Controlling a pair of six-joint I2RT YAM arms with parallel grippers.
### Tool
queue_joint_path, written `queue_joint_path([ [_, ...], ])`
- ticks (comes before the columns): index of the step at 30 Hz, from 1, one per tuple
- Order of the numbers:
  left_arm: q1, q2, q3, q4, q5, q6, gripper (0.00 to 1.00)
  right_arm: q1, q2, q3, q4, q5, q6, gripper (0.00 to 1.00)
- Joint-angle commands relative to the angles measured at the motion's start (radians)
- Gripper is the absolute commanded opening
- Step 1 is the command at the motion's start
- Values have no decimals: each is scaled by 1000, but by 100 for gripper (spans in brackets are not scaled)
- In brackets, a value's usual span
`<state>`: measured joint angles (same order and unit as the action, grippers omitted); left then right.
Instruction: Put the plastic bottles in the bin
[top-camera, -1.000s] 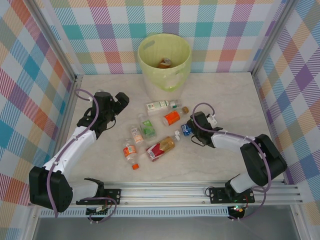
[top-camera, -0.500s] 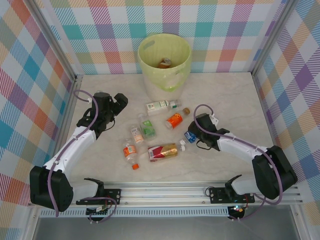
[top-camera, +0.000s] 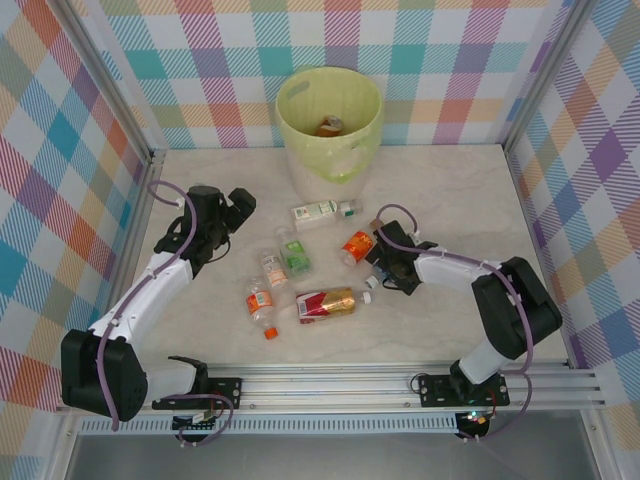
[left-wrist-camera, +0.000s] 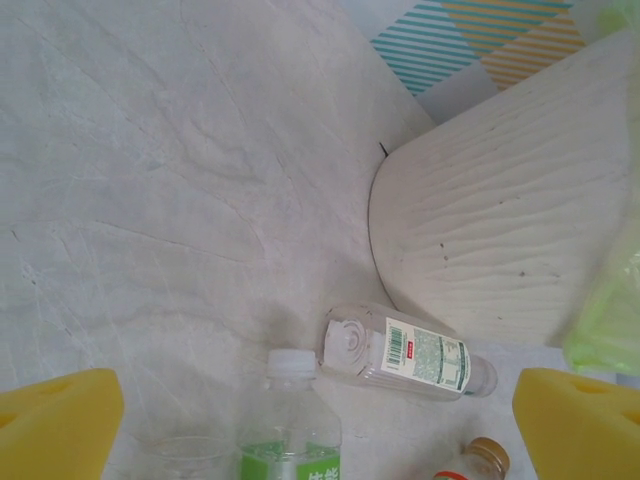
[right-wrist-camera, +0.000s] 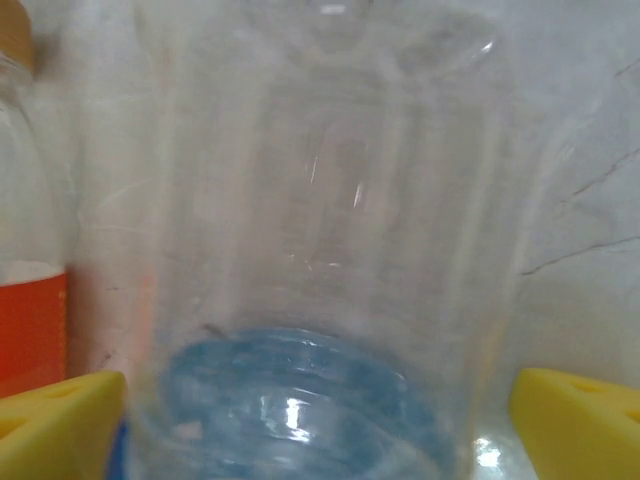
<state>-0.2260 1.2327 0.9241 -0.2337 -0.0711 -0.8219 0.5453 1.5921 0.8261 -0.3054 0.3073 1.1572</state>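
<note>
One bottle lies inside the bin. The bin stands at the far middle of the table, close to the far wall.

The other bottles lie on their sides in a loose group mid-table, on the near side of the bin:
- The white-label bottle is farthest, just beside the bin's foot.
- The green bottle and the orange bottle come next.
- The red bottle and the clear bottle with the orange cap are nearest.
- The blue bottle is at the right end, between the pads of the right claw.

Right claw: jaws wide. The right pad stands apart from the blue bottle. The left pad sits at the bottle's edge, and I cannot tell if it touches.

Left claw: left of the group, jaws wide, nothing gripped.

Table: pale, marbled, matte. Walls: pastel plaid on the left, far and right sides. An aluminium rail runs along the near edge.
</note>
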Motion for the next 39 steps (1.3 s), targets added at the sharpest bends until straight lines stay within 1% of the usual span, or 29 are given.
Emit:
queue_joint_path([
  [1,19,-25,-20,1,-11,11,100,-5,62,21,-30,57,45,92],
  [4,24,-24,-21,-4,-3,15,100,-8,58,8,0,53,38,84],
  [6,27,-23,-22,-6,-3,16,100,-9,35,-6,18,66,13,77],
  [8,31,-22,-25,-4,-1,15,100,-8,-3,-23,45,87,-39,66],
  [11,36,-20,-29,2,2,16,100,-8,-67,-31,58,125,-127,57],
  [13,39,-15,-31,5,6,15,100,-8,-103,-29,83,133,-204,55],
  [17,45,-7,-32,10,12,11,100,-7,-175,-15,158,104,-344,54],
  [21,54,-6,-36,8,14,10,100,-7,-246,23,265,32,-486,52],
  [25,63,-13,-43,4,12,6,100,-8,-264,175,303,-106,-674,53],
  [29,69,-29,-47,-18,11,9,100,-8,-222,365,326,-200,-786,53],
  [32,81,-37,-51,-36,35,14,100,-14,-145,543,297,-220,-849,54],
  [35,103,-42,-56,-86,80,21,100,-29,-59,688,307,-222,-898,54],
  [39,126,-45,-61,-110,146,39,100,-67,99,919,272,-219,-959,54],
])
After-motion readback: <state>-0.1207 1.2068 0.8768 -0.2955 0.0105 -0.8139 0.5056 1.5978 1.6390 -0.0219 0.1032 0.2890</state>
